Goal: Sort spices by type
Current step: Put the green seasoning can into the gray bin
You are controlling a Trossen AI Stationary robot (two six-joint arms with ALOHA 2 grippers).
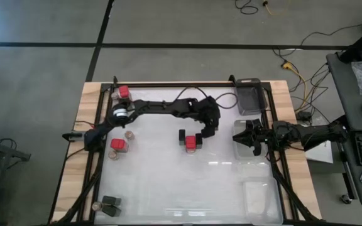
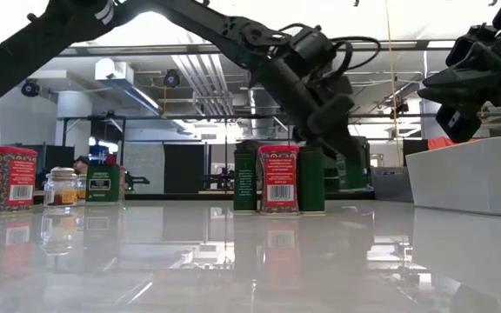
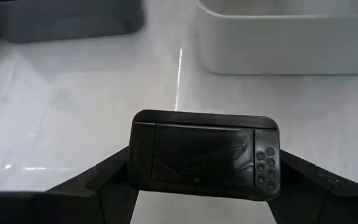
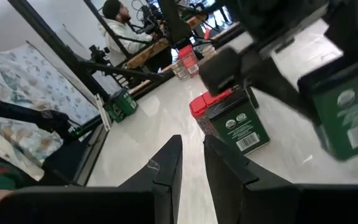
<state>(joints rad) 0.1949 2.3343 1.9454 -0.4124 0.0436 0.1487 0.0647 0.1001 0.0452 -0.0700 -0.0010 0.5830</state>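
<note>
The left gripper (image 1: 204, 134) pinches a dark green tin (image 3: 205, 154) with a black lid, mid-table, just right of a red tin (image 1: 190, 143) and another green tin (image 2: 245, 179). The right gripper (image 1: 242, 136), fingers nearly together and empty, hovers over a clear tray (image 1: 251, 154).

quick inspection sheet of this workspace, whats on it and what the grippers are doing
surface: glossy white table, wooden edges
job's things: red tin and dark tins mid-table; red tin and jar on the left; more at the left corners
clutter: grey tray, clear trays on the right
grippers: left gripper shut on dark tin; right gripper shut, empty, over the right trays
cables: floor cables
surroundings: person at desk
</note>
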